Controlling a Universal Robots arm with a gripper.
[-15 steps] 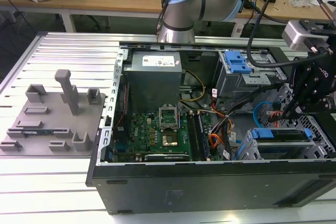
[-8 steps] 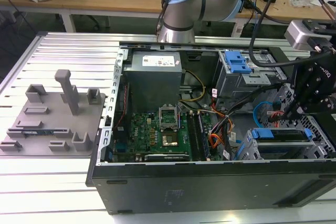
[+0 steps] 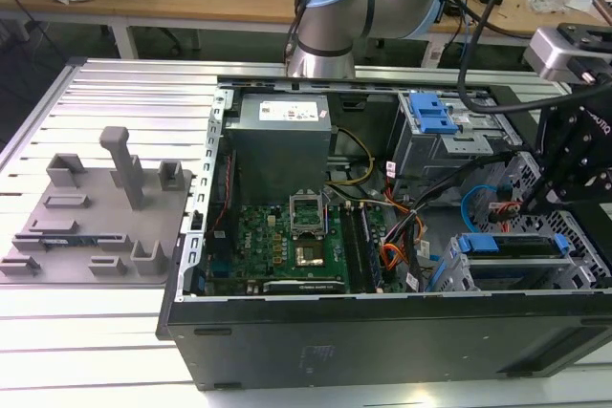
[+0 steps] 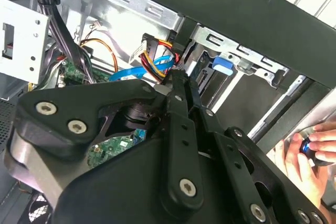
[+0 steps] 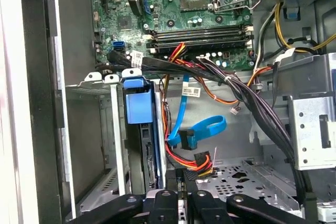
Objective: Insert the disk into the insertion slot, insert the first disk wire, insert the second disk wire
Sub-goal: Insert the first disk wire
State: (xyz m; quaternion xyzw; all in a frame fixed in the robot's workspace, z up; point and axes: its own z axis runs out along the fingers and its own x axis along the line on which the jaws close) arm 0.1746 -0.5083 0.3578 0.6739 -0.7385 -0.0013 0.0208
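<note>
The disk (image 5: 148,163) sits on edge inside the insertion slot (image 5: 119,145), its blue carrier (image 5: 137,106) at the mouth; the exterior view shows the carrier (image 3: 507,244) near the case's front right. My gripper (image 5: 188,181) hangs just beside the slot, shut on a black wire connector (image 5: 199,162) with red, yellow and orange leads. A blue flat wire (image 5: 203,128) loops right next to it, its plug (image 5: 189,141) hanging free. In the second wrist view the fingertips (image 4: 176,77) meet at the same coloured leads (image 4: 157,59). In the exterior view the gripper (image 3: 524,205) is at the open top of the case.
A thick black cable bundle (image 5: 247,95) crosses above the slot. The taller cage with the blue latch (image 3: 435,117) stands at the back. The motherboard (image 3: 287,236) fills the case's middle. A person's hand (image 4: 315,150) holds something outside the case wall. Grey fixtures (image 3: 96,207) lie on the exterior view's left.
</note>
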